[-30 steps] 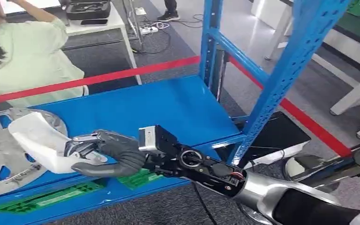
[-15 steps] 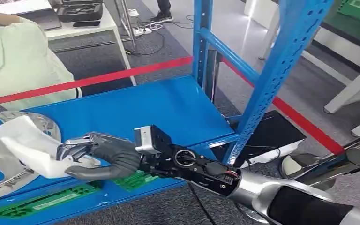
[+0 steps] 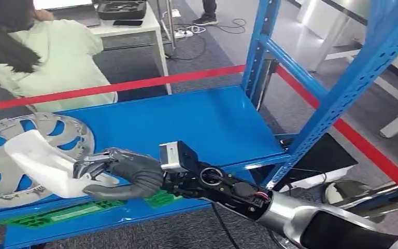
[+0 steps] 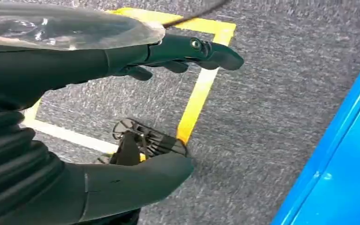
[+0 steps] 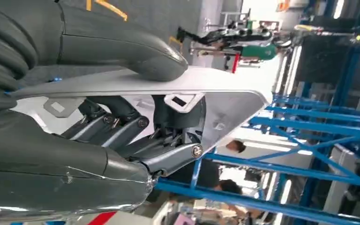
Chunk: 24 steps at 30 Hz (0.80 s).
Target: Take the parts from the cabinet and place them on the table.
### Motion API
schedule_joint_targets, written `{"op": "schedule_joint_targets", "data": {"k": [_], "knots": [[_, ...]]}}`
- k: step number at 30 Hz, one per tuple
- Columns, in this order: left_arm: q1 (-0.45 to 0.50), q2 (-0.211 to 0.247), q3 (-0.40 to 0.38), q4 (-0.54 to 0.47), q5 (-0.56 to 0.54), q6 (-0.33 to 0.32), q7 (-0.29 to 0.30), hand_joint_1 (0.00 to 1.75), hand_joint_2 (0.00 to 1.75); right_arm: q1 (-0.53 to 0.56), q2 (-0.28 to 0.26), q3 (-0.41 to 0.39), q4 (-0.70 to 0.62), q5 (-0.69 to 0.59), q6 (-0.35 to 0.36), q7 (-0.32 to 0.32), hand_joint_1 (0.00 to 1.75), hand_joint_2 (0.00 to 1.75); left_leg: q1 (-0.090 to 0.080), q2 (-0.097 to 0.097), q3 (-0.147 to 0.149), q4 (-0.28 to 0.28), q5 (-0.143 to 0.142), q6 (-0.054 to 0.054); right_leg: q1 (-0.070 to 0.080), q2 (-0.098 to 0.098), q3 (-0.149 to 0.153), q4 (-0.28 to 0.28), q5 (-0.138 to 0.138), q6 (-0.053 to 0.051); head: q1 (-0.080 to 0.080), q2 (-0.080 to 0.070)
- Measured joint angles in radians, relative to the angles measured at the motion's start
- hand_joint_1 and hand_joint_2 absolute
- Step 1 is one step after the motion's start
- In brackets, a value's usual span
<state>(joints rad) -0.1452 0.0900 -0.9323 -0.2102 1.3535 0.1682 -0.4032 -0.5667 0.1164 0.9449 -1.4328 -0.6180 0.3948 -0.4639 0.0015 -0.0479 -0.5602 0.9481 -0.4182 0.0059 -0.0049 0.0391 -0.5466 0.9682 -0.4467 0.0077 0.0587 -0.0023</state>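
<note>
Right hand [image 3: 115, 173] gripping white part [image 3: 44, 163] above blue shelf [image 3: 186, 122] — beside wheel cover [image 3: 10, 155]. Left hand [image 4: 75, 140] empty, fingers apart, over grey carpet [image 4: 262, 93] — yellow tape [image 4: 201, 89]. No legible writing.

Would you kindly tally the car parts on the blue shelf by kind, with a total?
White plastic part, held by the right hand: 1
Silver wheel cover, lying on the blue shelf: 1
Total: 2
</note>
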Motion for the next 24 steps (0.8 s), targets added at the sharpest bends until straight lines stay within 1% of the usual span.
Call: {"op": "schedule_joint_targets", "data": {"k": [1, 2, 3, 4, 5, 6, 7, 8, 9, 10, 11, 12, 13, 14, 15, 16, 17, 18, 19, 20, 21, 22, 23, 24], "knots": [[-0.001, 0.000, 0.000, 0.000, 0.000, 0.000, 0.000, 0.00, 1.75, 0.000, 0.001, 0.000, 0.000, 0.002, 0.000, 0.000, 1.75, 1.75, 0.002, -0.004, -0.002, -0.001, 0.002, -0.003, -0.002, -0.005, -0.003, 0.000, 0.004, 0.001, -0.003, 0.000], [0.000, 0.002, 0.000, 0.000, 0.000, 0.001, -0.001, 0.00, 1.75, 0.003, 0.002, 0.000, 0.000, 0.005, 0.001, 0.000, 1.75, 1.75, 0.004, -0.006, -0.003, -0.002, 0.004, -0.010, 0.003, -0.007, -0.003, 0.000, 0.004, -0.001, -0.007, 0.000], [0.000, 0.003, 0.000, 0.000, 0.000, 0.002, -0.002, 0.00, 1.75, 0.003, 0.003, 0.000, 0.000, 0.006, 0.001, 0.000, 1.75, 1.75, 0.008, -0.010, -0.003, -0.006, 0.006, -0.018, 0.007, -0.009, -0.003, 0.000, 0.005, -0.007, -0.009, 0.000], [0.000, 0.006, 0.000, 0.000, 0.000, 0.003, -0.002, 0.00, 1.75, 0.002, 0.005, 0.000, 0.000, 0.006, 0.001, 0.000, 1.75, 1.75, 0.007, -0.014, -0.002, -0.006, 0.006, -0.024, 0.002, -0.015, 0.000, -0.006, 0.009, -0.013, -0.008, 0.000], [0.003, 0.010, 0.000, 0.000, 0.000, 0.004, -0.002, 0.00, 1.75, 0.002, 0.009, -0.001, 0.000, 0.008, -0.001, 0.000, 1.75, 1.75, 0.010, 0.001, -0.005, 0.008, -0.003, -0.028, -0.004, -0.025, 0.004, -0.013, 0.013, -0.019, -0.006, 0.000], [0.001, 0.010, 0.000, 0.000, 0.000, 0.004, -0.002, 0.00, 1.75, 0.002, 0.012, -0.002, 0.000, 0.008, -0.001, -0.001, 1.75, 1.75, 0.008, 0.022, -0.027, 0.053, -0.035, -0.033, -0.005, -0.028, 0.004, -0.015, 0.013, -0.022, -0.018, 0.000], [-0.002, 0.013, 0.000, 0.000, 0.000, 0.004, 0.000, 0.00, 1.75, 0.003, 0.013, -0.003, 0.000, 0.008, -0.002, -0.002, 1.75, 1.75, 0.012, 0.030, -0.066, 0.133, -0.077, -0.039, -0.005, -0.036, 0.004, -0.015, 0.013, -0.025, -0.030, 0.000], [-0.002, 0.015, 0.000, 0.000, 0.000, 0.004, 0.000, 0.00, 1.75, 0.004, 0.014, -0.005, 0.000, 0.008, -0.002, -0.002, 1.75, 1.75, 0.013, 0.034, -0.108, 0.219, -0.114, -0.044, -0.005, -0.043, 0.003, -0.015, 0.012, -0.025, -0.032, 0.000], [0.000, 0.017, 0.000, 0.000, 0.000, 0.004, 0.000, 0.00, 1.75, 0.006, 0.014, -0.005, 0.002, 0.008, -0.002, -0.002, 1.75, 1.75, 0.014, 0.037, -0.146, 0.293, -0.140, -0.048, -0.005, -0.050, 0.003, -0.015, 0.012, -0.026, -0.032, 0.000], [0.002, 0.018, 0.000, 0.000, 0.000, 0.003, 0.001, 0.00, 1.75, 0.009, 0.014, -0.006, 0.003, 0.008, -0.002, -0.002, 1.75, 1.75, 0.014, 0.039, -0.166, 0.330, -0.145, -0.050, -0.005, -0.056, 0.002, -0.014, 0.011, -0.026, -0.034, 0.000], [0.006, 0.018, 0.000, 0.000, 0.001, 0.003, 0.002, 0.00, 1.75, 0.011, 0.014, -0.006, 0.003, 0.008, -0.002, -0.001, 1.75, 1.75, 0.015, 0.040, -0.160, 0.314, -0.125, -0.050, -0.005, -0.062, 0.002, -0.014, 0.011, -0.025, -0.034, 0.000], [0.010, 0.021, 0.001, 0.000, 0.001, 0.003, 0.003, 0.00, 1.75, 0.011, 0.014, -0.006, 0.003, 0.008, -0.002, -0.001, 1.75, 1.75, 0.015, 0.042, -0.128, 0.245, -0.085, -0.048, -0.005, -0.067, 0.003, -0.014, 0.010, -0.024, -0.035, 0.000], [0.011, 0.022, 0.001, 0.000, 0.001, 0.002, 0.003, 0.00, 1.75, 0.011, 0.014, -0.006, 0.003, 0.008, -0.002, -0.002, 1.75, 1.75, 0.015, 0.048, -0.080, 0.151, -0.042, -0.046, -0.005, -0.072, 0.004, -0.014, 0.008, -0.022, -0.035, 0.000], [0.010, 0.023, 0.001, 0.000, 0.001, 0.002, 0.003, 0.00, 1.75, 0.010, 0.014, -0.006, 0.003, 0.008, 0.000, -0.002, 1.75, 1.75, 0.015, 0.068, -0.027, 0.052, -0.004, -0.044, -0.005, -0.077, 0.007, -0.014, 0.006, -0.018, -0.035, 0.000], [0.007, 0.022, 0.001, 0.000, 0.001, 0.002, 0.003, 0.00, 1.75, 0.010, 0.014, -0.008, 0.003, 0.008, 0.000, -0.004, 1.75, 1.75, 0.011, 0.102, -0.003, -0.008, -0.003, -0.038, -0.001, -0.083, 0.010, -0.014, 0.004, -0.014, -0.036, 0.000], [0.007, 0.021, 0.001, 0.000, 0.001, 0.002, 0.005, 0.00, 1.75, 0.009, 0.014, -0.009, 0.003, 0.008, 0.001, -0.004, 1.75, 1.75, 0.005, 0.091, -0.001, -0.009, 0.004, -0.028, 0.006, -0.084, 0.010, -0.013, 0.001, -0.009, -0.034, 0.000], [0.007, 0.021, 0.001, 0.000, 0.001, 0.002, 0.006, 0.00, 1.75, 0.009, 0.014, -0.011, 0.003, 0.008, 0.002, -0.006, 1.75, 1.75, 0.005, 0.079, -0.003, -0.006, 0.003, -0.021, 0.006, -0.087, 0.012, -0.013, -0.001, -0.005, -0.030, 0.000], [0.008, 0.020, 0.001, 0.000, 0.001, 0.002, 0.006, 0.00, 1.75, 0.009, 0.014, -0.013, 0.003, 0.008, 0.002, -0.007, 1.75, 1.75, 0.005, 0.075, -0.003, -0.005, 0.001, -0.017, 0.006, -0.093, 0.014, -0.015, -0.003, -0.001, -0.029, 0.000], [0.009, 0.020, 0.001, 0.000, 0.001, 0.002, 0.006, 0.00, 1.75, 0.010, 0.014, -0.013, 0.003, 0.008, 0.003, -0.007, 1.75, 1.75, 0.004, 0.068, -0.004, -0.005, 0.002, -0.012, 0.006, -0.098, 0.017, -0.016, -0.004, 0.005, -0.027, 0.000], [0.009, 0.020, 0.001, 0.000, 0.001, 0.002, 0.006, 0.00, 1.75, 0.009, 0.015, -0.014, 0.003, 0.008, 0.003, -0.008, 1.75, 1.75, 0.007, 0.061, -0.001, -0.010, 0.006, -0.003, 0.001, -0.095, 0.018, -0.011, -0.009, 0.015, -0.027, 0.000], [0.009, 0.019, 0.001, 0.000, 0.001, 0.002, 0.006, 0.00, 1.75, 0.009, 0.015, -0.015, 0.003, 0.008, 0.003, -0.008, 1.75, 1.75, 0.009, 0.055, 0.001, -0.010, 0.006, 0.001, -0.002, -0.073, 0.012, 0.011, -0.028, 0.020, -0.025, 0.000], [0.008, 0.019, 0.001, 0.000, 0.001, 0.002, 0.006, 0.00, 1.75, 0.009, 0.014, -0.017, 0.003, 0.008, 0.003, -0.009, 1.75, 1.75, 0.009, 0.051, 0.000, -0.010, 0.006, 0.007, -0.003, -0.059, -0.015, 0.070, -0.066, 0.022, -0.021, 0.000], [0.007, 0.019, 0.001, 0.000, 0.001, 0.002, 0.006, 0.00, 1.75, 0.009, 0.014, -0.018, 0.003, 0.008, 0.003, -0.009, 1.75, 1.75, 0.008, 0.044, 0.000, -0.010, 0.006, 0.010, -0.002, -0.050, -0.060, 0.166, -0.114, 0.023, -0.014, 0.000], [0.007, 0.019, 0.001, 0.000, 0.000, 0.001, 0.006, 0.00, 1.75, 0.011, 0.014, -0.018, 0.005, 0.008, 0.003, -0.009, 1.75, 1.75, 0.006, 0.037, 0.000, -0.010, 0.006, 0.011, -0.002, -0.047, -0.103, 0.254, -0.149, 0.024, -0.010, 0.000]]}}
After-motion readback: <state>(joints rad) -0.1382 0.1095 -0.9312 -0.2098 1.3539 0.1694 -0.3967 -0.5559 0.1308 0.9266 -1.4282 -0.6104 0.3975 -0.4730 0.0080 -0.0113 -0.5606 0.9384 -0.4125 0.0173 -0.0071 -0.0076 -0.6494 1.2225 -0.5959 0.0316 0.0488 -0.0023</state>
